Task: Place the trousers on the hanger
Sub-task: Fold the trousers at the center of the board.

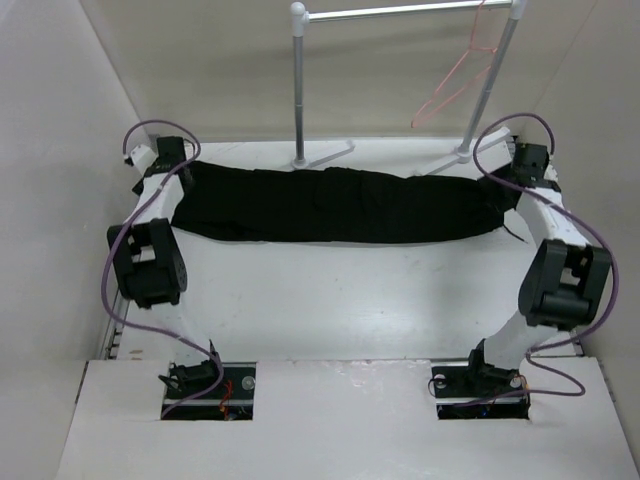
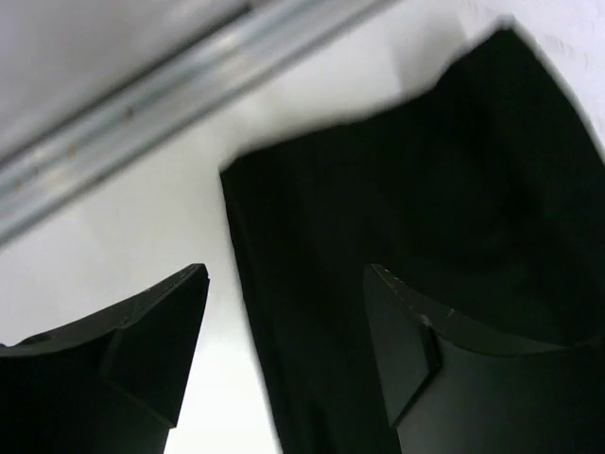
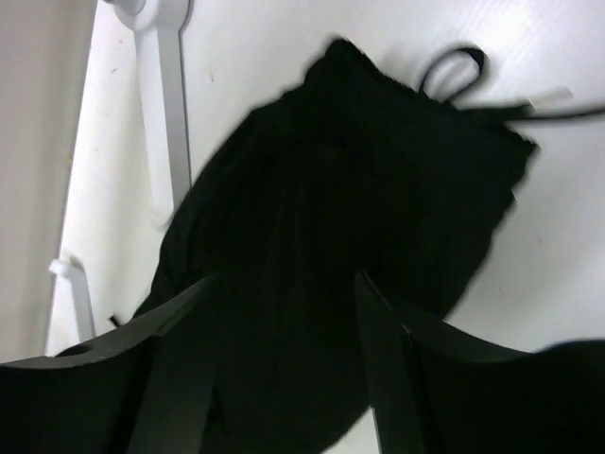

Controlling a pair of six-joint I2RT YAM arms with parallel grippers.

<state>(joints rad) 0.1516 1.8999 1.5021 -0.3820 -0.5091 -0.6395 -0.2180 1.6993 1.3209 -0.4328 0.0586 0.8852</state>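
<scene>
Jaws wide on both: left gripper [image 2: 284, 274] over the leg end of the trousers [image 1: 330, 205], right gripper [image 3: 285, 279] over the waist, near the drawstring [image 3: 454, 66]. Lying flat across the table [image 1: 330, 290], well apart from the hanger [image 1: 455, 85] up on the rack [image 1: 400, 12]. Probably at the grasp step; next, close on cloth and lift evenly

This looks like a robot lab, not a home. A plain white surface [image 1: 330, 300] fills the middle of the frame. Bare white walls [image 1: 60, 150] stand close around it, like the inside of a box. The left arm [image 1: 150, 262] and the right arm [image 1: 565, 280] of a robot are bolted along the bottom, with purple cables [image 1: 515, 117] looping off them. At the top stands a small clothes rack [image 1: 298, 90] holding one pink hanger [image 1: 450, 88].
</scene>
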